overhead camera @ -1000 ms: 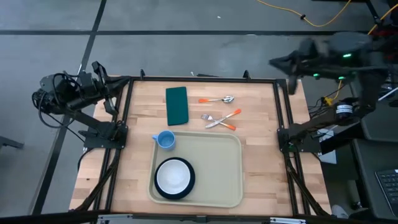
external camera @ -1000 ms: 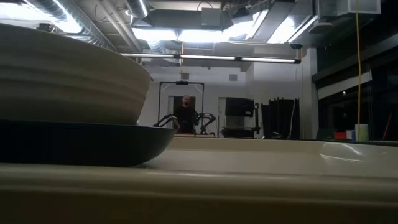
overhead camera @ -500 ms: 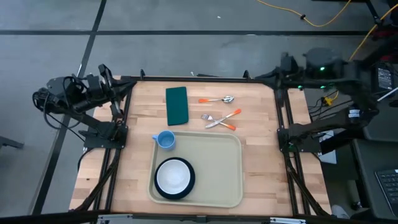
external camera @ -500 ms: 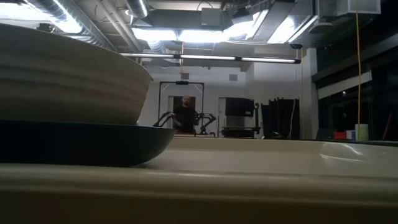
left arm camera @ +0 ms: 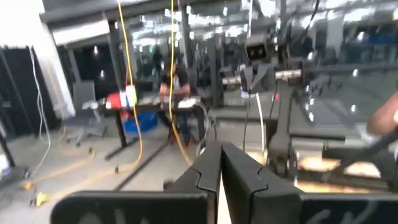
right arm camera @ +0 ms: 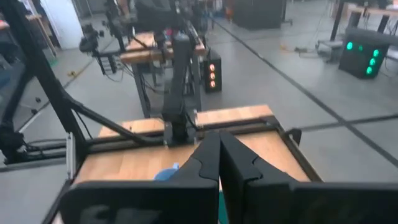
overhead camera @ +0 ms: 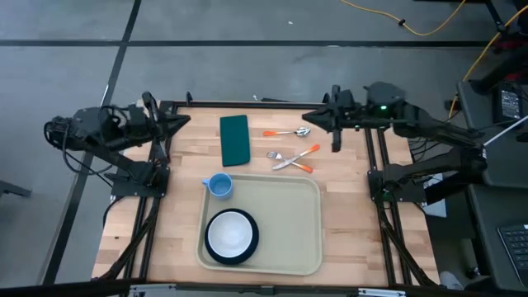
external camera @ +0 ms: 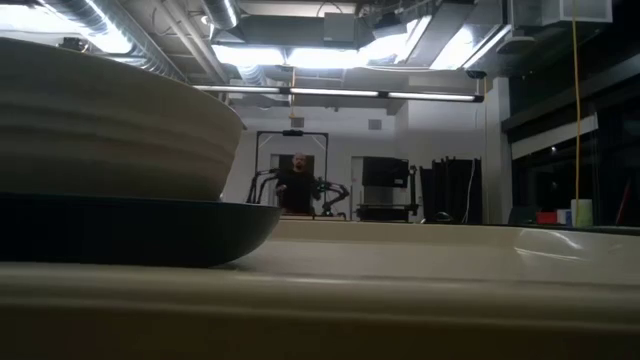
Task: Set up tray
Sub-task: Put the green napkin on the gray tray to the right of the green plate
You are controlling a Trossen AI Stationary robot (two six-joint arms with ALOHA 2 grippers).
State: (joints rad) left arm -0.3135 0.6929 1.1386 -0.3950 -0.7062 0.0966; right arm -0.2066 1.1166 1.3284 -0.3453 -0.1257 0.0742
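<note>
High view: tray [overhead camera: 285,221] sits at the tabletop's near middle, both arms' jaws clenched empty at the far corners; I'd worry the right gripper [overhead camera: 307,118], reaching clenched, scatters the cutlery [overhead camera: 293,158].

The tray [overhead camera: 297,223] is a large cream rectangular plastic unit with rounded corners and a raised rim. It lies flat on the wooden table, at the near-centre, long sides running parallel to the table's front edge. Its near-left portion carries a dark plate with a white bowl on it; the remaining floor is bare but for a blue cup at the far-left corner. In the low view its pale rim [external camera: 400,300] spans the foreground.
</note>
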